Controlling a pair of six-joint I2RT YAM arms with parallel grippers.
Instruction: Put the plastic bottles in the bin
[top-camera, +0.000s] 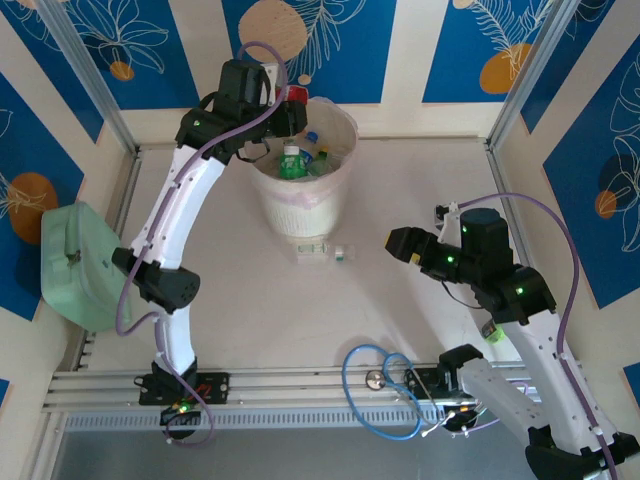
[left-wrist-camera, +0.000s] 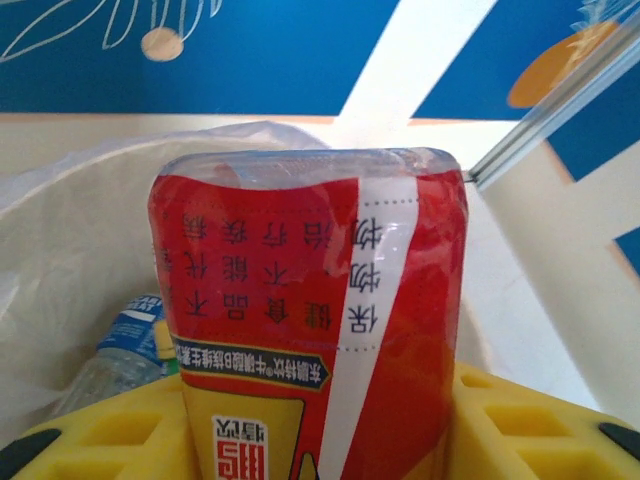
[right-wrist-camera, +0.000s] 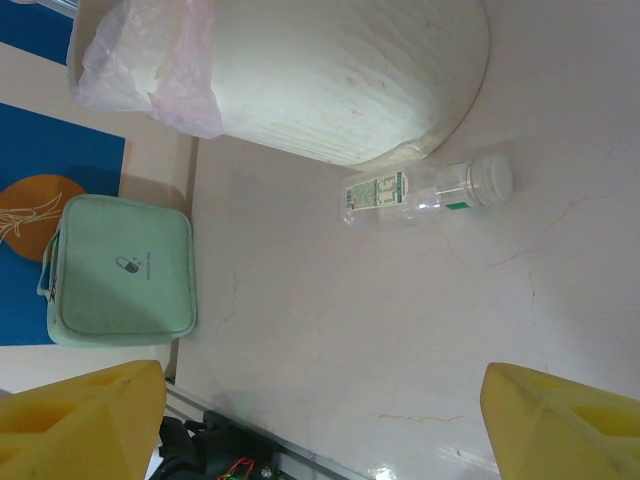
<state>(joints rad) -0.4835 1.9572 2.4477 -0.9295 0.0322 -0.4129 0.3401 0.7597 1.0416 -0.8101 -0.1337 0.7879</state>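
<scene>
in the top view, the left gripper (top-camera: 287, 100) is hanging over the far rim of the bin (top-camera: 290, 205), at the upper middle of the frame. its yellow fingers (left-wrist-camera: 100, 440) are clamping the red-labelled bottle (left-wrist-camera: 310, 320) from both sides, with the bottle standing in the centre of the left wrist view and the plastic liner (left-wrist-camera: 60, 210) behind it. a blue-labelled bottle (left-wrist-camera: 130, 345) is lying inside the bin at the lower left of that view, and a green bottle (top-camera: 292, 162) is showing among others in the bin's mouth from above. a clear bottle (right-wrist-camera: 425, 190) is lying on its side on the table (right-wrist-camera: 400, 330), just beside the bin's base. the right gripper (top-camera: 400, 243) is hovering right of centre, its fingers (right-wrist-camera: 80, 420) spread wide with nothing between them. a mint-green case (top-camera: 75, 265) is sitting at the left edge.
</scene>
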